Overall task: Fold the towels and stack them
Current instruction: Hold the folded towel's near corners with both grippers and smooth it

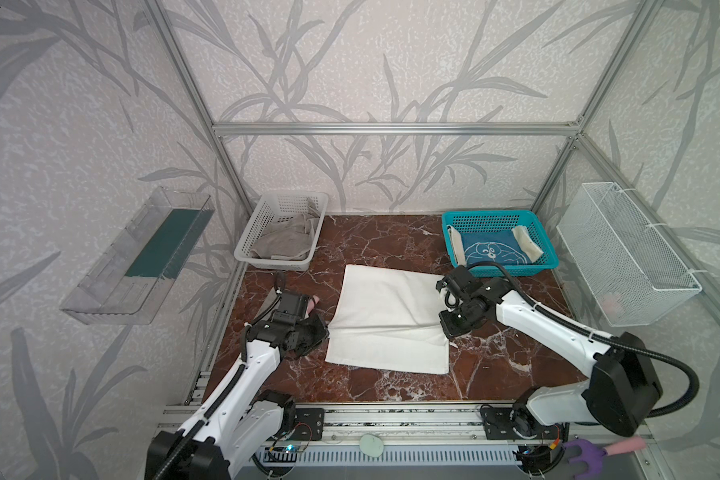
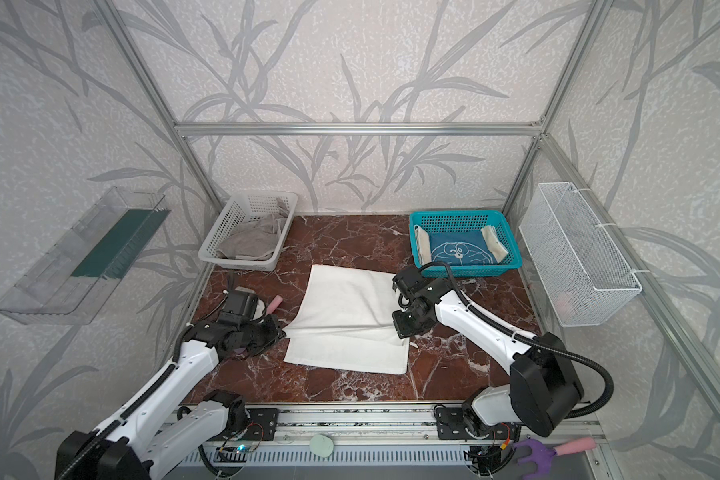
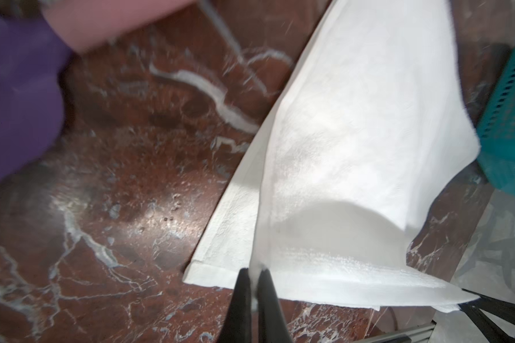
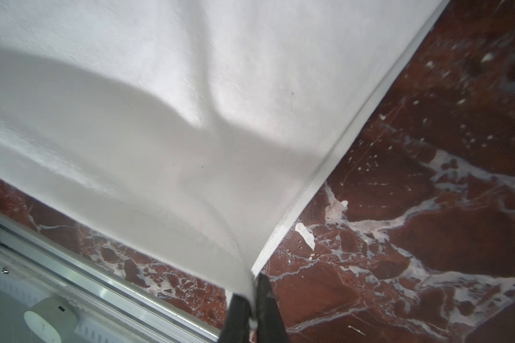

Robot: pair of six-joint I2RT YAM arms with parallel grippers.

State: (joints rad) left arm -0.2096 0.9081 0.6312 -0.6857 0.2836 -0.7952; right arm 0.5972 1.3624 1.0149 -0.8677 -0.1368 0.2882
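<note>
White towel (image 1: 391,316), part folded, at centre of table (image 1: 391,239); left gripper (image 3: 252,271) pinches its 9 o'clock edge, right gripper (image 4: 253,285) its 3 o'clock edge. Blue towel (image 1: 491,249) at 1 o'clock, grey towel (image 1: 283,243) at 11 o'clock.

plain white towel (image 1: 387,316) on a red-brown worktop (image 1: 375,241) veined white like marble. grey towel (image 1: 281,245) in a white basket (image 1: 267,212); blue-and-cream towel (image 1: 491,249), white cartoon outline, in a teal basket (image 1: 487,220). pale walls (image 1: 391,62) with grey leaf pattern.
</note>
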